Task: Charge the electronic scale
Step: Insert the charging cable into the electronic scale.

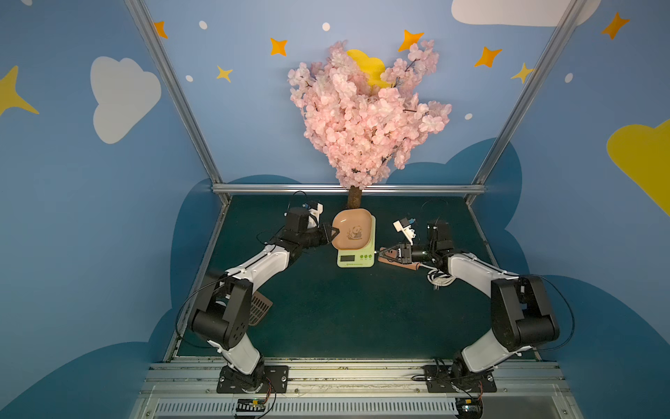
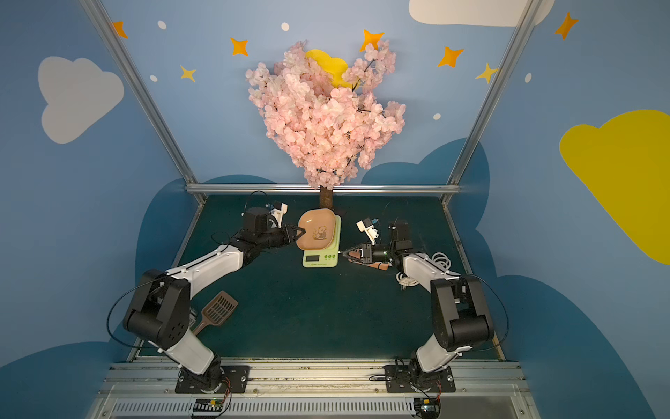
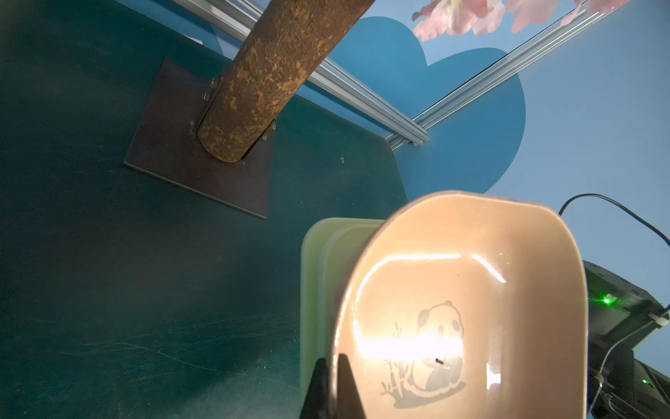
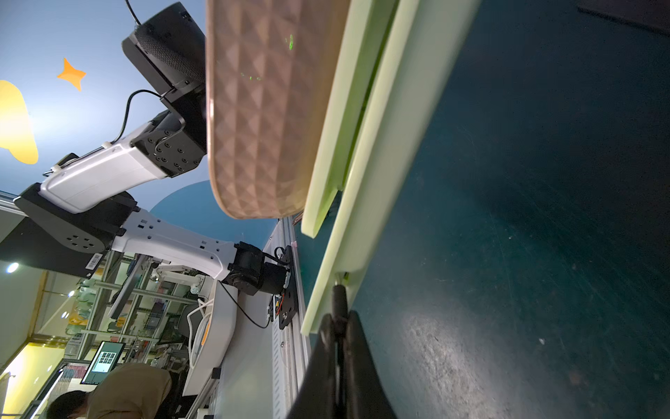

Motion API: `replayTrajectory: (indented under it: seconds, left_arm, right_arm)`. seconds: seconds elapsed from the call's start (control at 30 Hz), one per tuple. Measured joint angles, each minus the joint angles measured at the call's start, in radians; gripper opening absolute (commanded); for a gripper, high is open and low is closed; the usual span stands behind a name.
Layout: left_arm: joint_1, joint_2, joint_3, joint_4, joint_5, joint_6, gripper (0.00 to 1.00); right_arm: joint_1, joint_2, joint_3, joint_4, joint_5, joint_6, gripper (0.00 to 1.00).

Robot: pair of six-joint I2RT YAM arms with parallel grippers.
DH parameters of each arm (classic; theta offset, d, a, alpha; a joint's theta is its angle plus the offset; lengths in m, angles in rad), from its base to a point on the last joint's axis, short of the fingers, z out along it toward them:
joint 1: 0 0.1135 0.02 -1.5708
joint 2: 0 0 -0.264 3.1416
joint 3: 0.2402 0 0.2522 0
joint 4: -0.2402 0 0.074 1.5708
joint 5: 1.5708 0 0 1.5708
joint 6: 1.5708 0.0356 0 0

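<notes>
The electronic scale [image 1: 355,258] [image 2: 321,258] is pale green with a grey display. It stands mid-table and carries a pinkish-tan panda tray [image 1: 353,232] [image 2: 319,232]. My left gripper [image 1: 331,234] [image 2: 299,232] is shut on the tray's left rim; in the left wrist view its fingers pinch the tray [image 3: 453,290] wall at the gripper [image 3: 331,362]. My right gripper [image 1: 380,251] [image 2: 344,253] [image 4: 339,319] is shut on a small dark plug [image 4: 339,297]. The plug's tip meets the side of the scale [image 4: 362,181].
An orange power strip [image 1: 398,265] lies under my right wrist, with a coil of white cable [image 1: 440,279] beside it. The tree trunk [image 1: 355,197] stands on a dark base plate [image 3: 174,156] just behind the scale. A brown slotted scoop [image 2: 217,312] lies front left.
</notes>
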Motion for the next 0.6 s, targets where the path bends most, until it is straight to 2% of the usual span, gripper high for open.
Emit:
replayTrajectory:
  seconds: [0.6]
  left_arm:
    - [-0.005, 0.001, 0.0, 0.001, -0.002, 0.004, 0.03]
  right_arm:
    - [0.0, 0.0, 0.0, -0.046, 0.03, -0.026, 0.0]
